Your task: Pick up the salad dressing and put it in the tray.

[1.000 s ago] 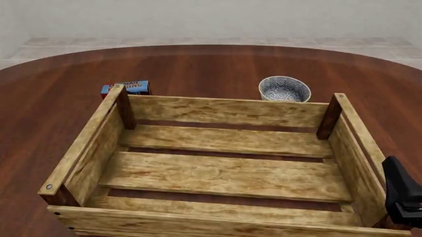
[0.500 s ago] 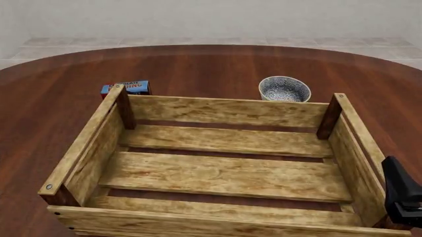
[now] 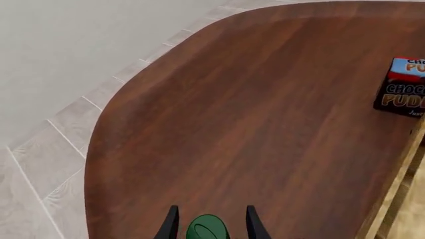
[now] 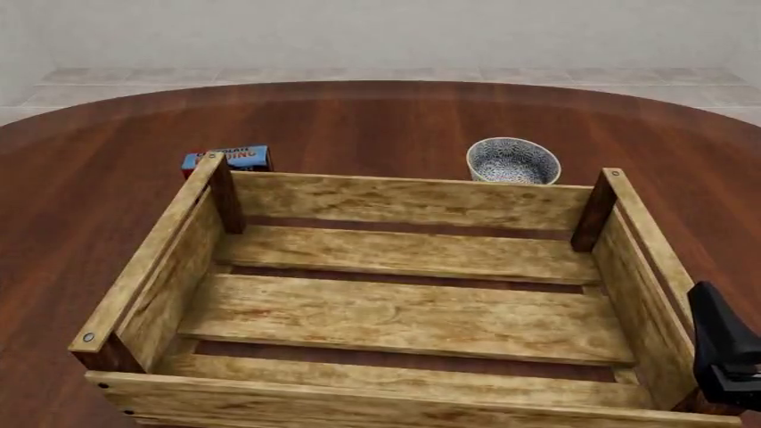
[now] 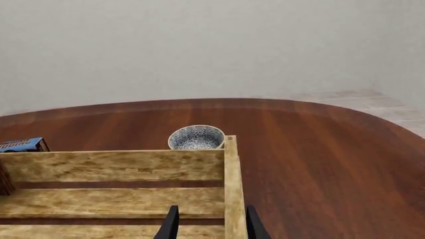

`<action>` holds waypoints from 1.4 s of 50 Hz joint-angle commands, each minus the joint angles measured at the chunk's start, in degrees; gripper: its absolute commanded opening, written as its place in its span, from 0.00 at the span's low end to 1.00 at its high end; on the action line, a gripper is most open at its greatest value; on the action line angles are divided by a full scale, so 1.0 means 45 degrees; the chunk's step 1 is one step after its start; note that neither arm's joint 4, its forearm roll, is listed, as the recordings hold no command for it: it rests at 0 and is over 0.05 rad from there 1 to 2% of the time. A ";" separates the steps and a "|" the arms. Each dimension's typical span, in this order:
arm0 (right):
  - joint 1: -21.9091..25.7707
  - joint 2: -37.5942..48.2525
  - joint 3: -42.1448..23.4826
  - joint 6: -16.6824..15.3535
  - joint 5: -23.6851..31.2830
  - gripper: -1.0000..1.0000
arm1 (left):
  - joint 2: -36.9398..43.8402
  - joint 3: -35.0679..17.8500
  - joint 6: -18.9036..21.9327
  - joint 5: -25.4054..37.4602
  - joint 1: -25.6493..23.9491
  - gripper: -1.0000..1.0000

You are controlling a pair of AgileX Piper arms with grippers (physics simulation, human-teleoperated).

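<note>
Tray interior open from above, slat floor bare; four walls and dark corner posts bar sideways entry. Blue box just beyond far-left post, speckled bowl just behind far wall near right post: both narrow far-side passage. Worktop beyond them wide open. Right tool straddles tray's right wall, fingers apart. Left tool off tray's left side, green cap of salad dressing filling gap between fingers; broad bare worktop ahead.
</note>
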 commanded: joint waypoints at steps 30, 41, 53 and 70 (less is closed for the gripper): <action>-0.0032 0.0041 0.0033 -0.0042 0.0000 1.00 | 0.1252 0.0303 0.0116 -0.0025 0.0193 1.00; -0.0003 0.0043 0.0017 -0.0068 0.0021 1.00 | 0.1447 0.0304 0.0286 -0.0049 0.0406 1.00; -0.0028 -0.0023 0.0013 -0.0071 0.0084 1.00 | 0.1493 0.0304 0.0149 0.0508 0.0374 0.00; -0.0071 -0.0049 0.0028 -0.0037 0.0071 1.00 | -0.1579 0.0302 0.0135 0.2309 -0.1024 0.00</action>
